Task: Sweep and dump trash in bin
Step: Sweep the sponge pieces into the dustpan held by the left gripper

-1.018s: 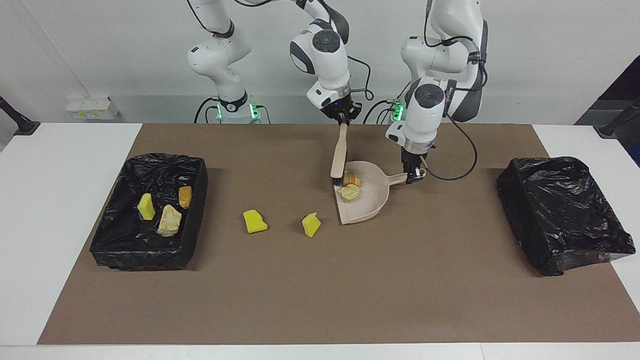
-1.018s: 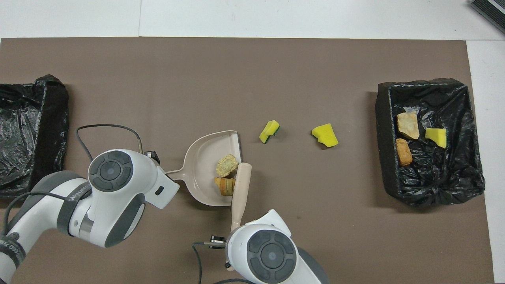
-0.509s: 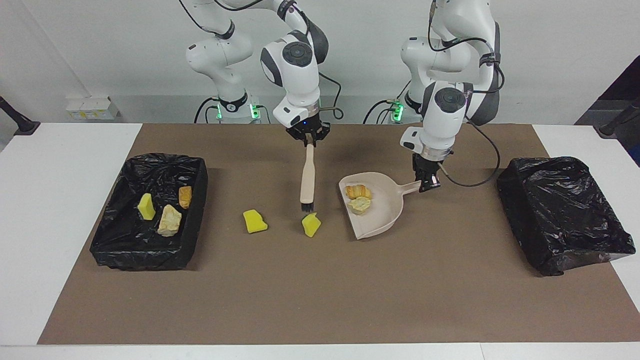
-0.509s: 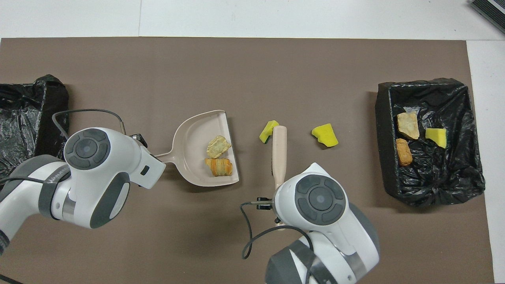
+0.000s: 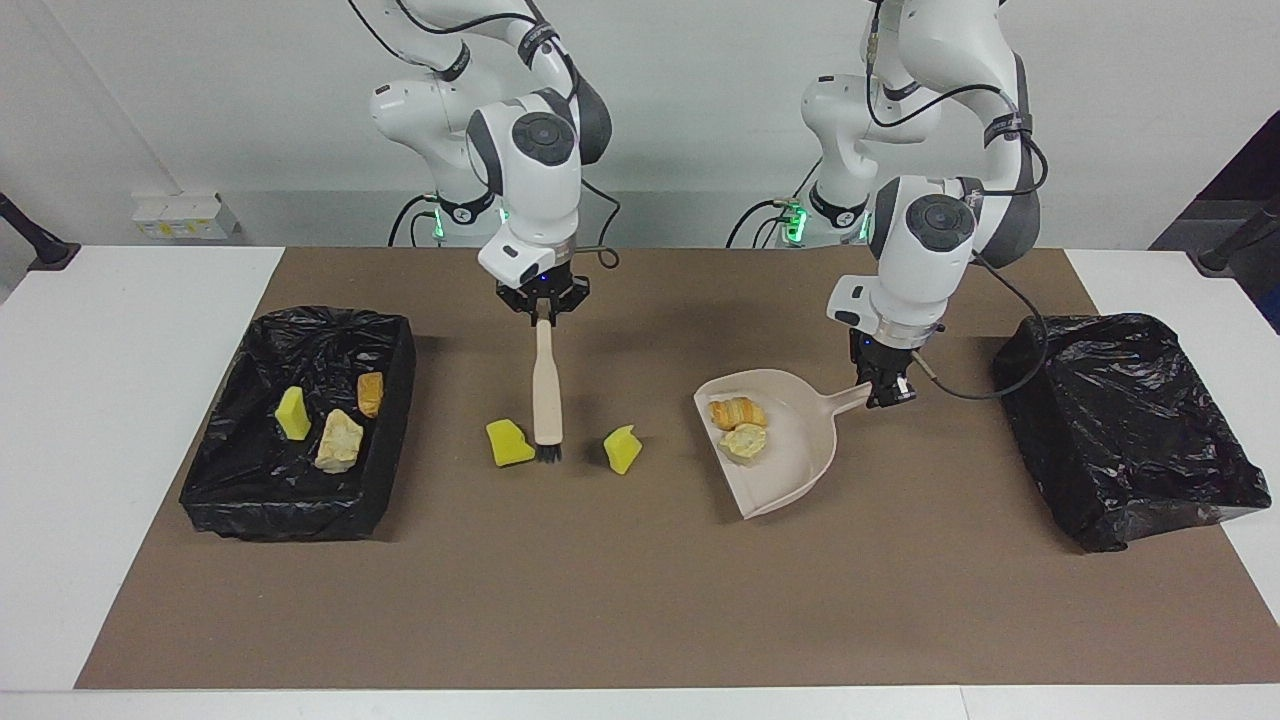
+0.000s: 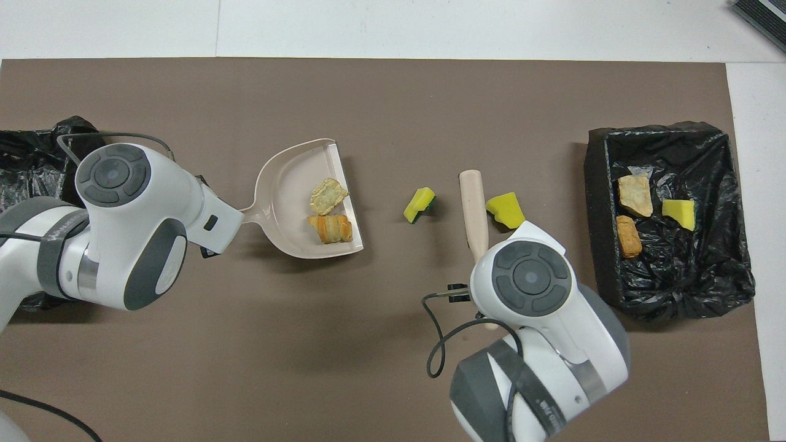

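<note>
Jaws clamped on brush (image 5: 546,385), dustpan (image 5: 790,445).

A brown mat (image 5: 640,600) covers most of the white counter (image 5: 120,400). At the left arm's end of the counter lies a black bag-covered bin (image 5: 1130,425), closed over on top. By the wall sits a white box.

Both tools visible overhead; bin (image 6: 37,153) perhaps half-cropped.
</note>
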`<action>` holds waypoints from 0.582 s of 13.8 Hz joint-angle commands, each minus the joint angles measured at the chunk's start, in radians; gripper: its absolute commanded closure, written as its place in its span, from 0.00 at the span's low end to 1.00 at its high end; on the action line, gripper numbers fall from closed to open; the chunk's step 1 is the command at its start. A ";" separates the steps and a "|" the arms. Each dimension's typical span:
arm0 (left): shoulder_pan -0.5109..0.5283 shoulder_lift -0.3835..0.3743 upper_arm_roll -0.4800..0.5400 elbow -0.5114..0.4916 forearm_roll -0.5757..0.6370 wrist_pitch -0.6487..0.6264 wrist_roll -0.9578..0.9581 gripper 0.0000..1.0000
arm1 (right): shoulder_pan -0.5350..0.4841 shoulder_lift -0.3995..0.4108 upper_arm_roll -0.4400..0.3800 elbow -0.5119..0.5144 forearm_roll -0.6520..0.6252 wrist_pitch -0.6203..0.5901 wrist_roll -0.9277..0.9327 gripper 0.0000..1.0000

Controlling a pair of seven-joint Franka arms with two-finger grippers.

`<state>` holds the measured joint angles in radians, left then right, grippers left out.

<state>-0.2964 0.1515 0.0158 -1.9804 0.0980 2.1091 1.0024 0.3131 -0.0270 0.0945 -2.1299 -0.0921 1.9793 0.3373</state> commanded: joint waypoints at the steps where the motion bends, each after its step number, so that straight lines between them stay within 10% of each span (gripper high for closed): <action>1: -0.044 0.112 -0.002 0.154 0.070 -0.084 -0.086 1.00 | -0.123 0.001 0.011 -0.025 -0.017 0.007 -0.162 1.00; 8: -0.136 0.186 -0.003 0.239 0.109 -0.175 -0.120 1.00 | -0.230 0.018 0.011 -0.062 -0.176 0.035 -0.233 1.00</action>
<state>-0.4153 0.3274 0.0043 -1.7640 0.1762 1.9750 0.9071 0.1131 -0.0036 0.0928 -2.1662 -0.2462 1.9862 0.1485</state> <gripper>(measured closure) 0.687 0.736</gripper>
